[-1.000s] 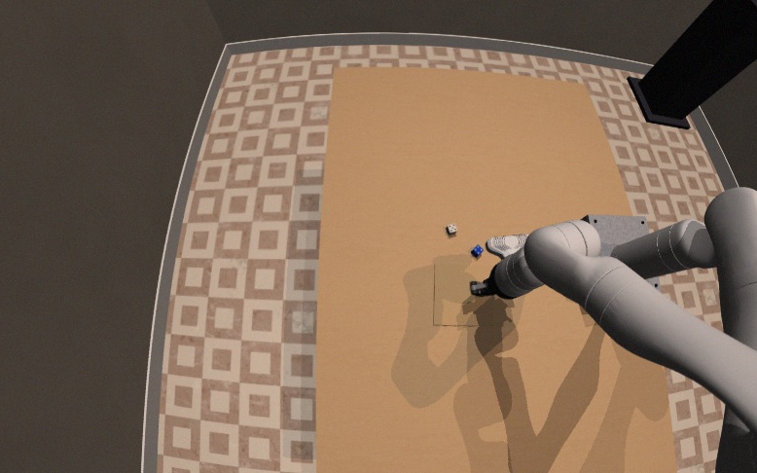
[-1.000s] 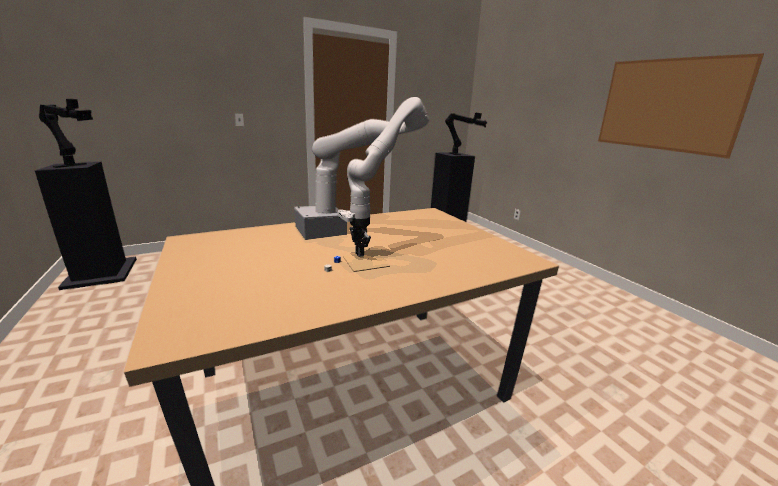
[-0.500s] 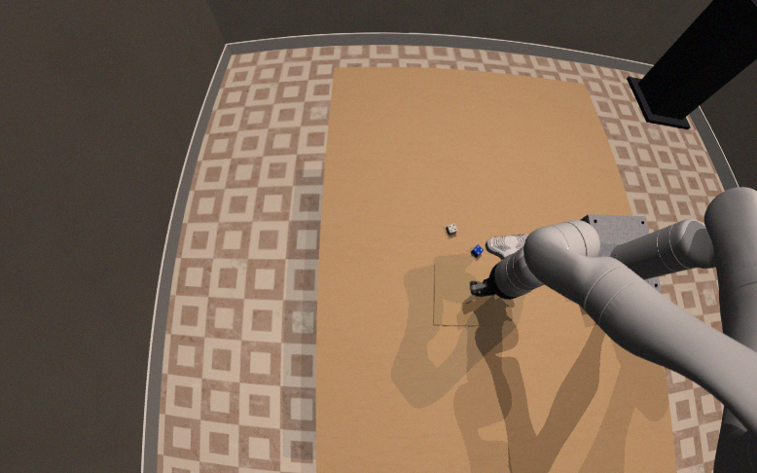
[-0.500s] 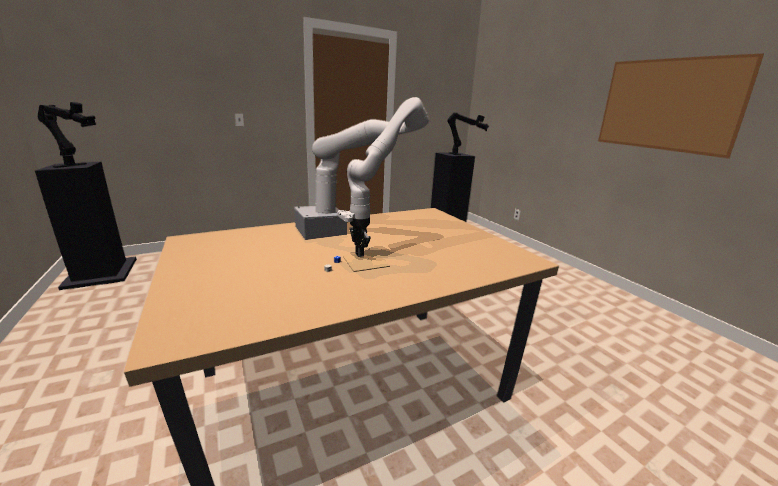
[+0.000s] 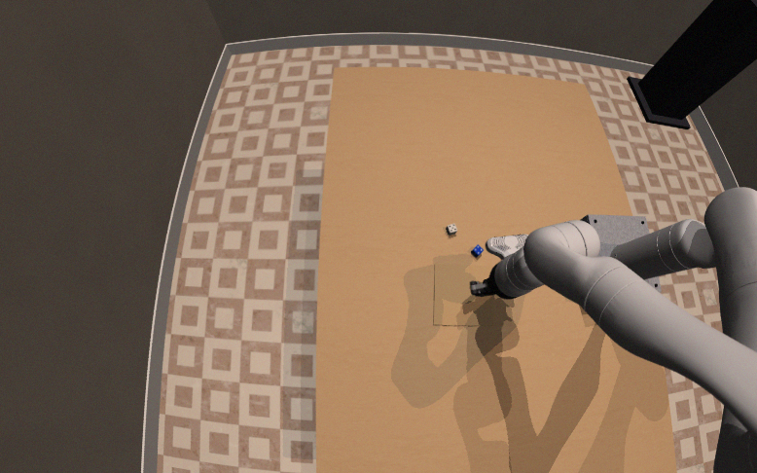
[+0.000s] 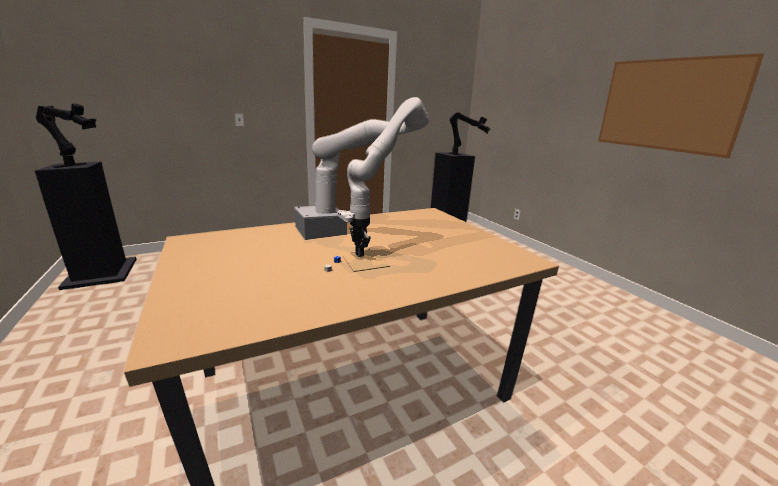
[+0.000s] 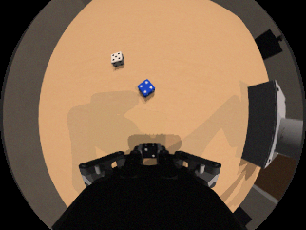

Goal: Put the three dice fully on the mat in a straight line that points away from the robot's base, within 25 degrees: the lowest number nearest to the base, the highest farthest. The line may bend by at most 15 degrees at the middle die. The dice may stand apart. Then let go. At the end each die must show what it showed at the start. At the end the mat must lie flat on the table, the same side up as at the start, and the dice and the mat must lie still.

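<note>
Gripper (image 7: 149,152) first, nearest our wrist view: its fingers stand narrow and are clamped on something small, and we take this to be the third die, though the fingers hide it and we cannot read its colour or face. In the top view the gripper (image 5: 478,287) points down over the near-base edge of the mat (image 5: 449,294), a thin square the same tan as the counter (image 5: 457,147) and lying flat on it. From the exterior view the gripper (image 6: 359,246) hangs low above the mat (image 6: 370,264); we cannot tell whether it touches it.

Farther out, the blue die (image 7: 147,87) sits on the counter just outside the mat's edge, four white pips up. In the top view the blue die (image 5: 476,250) lies beside the arm's wrist. Beyond it, well apart from the mat, stands the white die (image 7: 117,58), also seen from above (image 5: 451,229); it has five black pips up.
</note>
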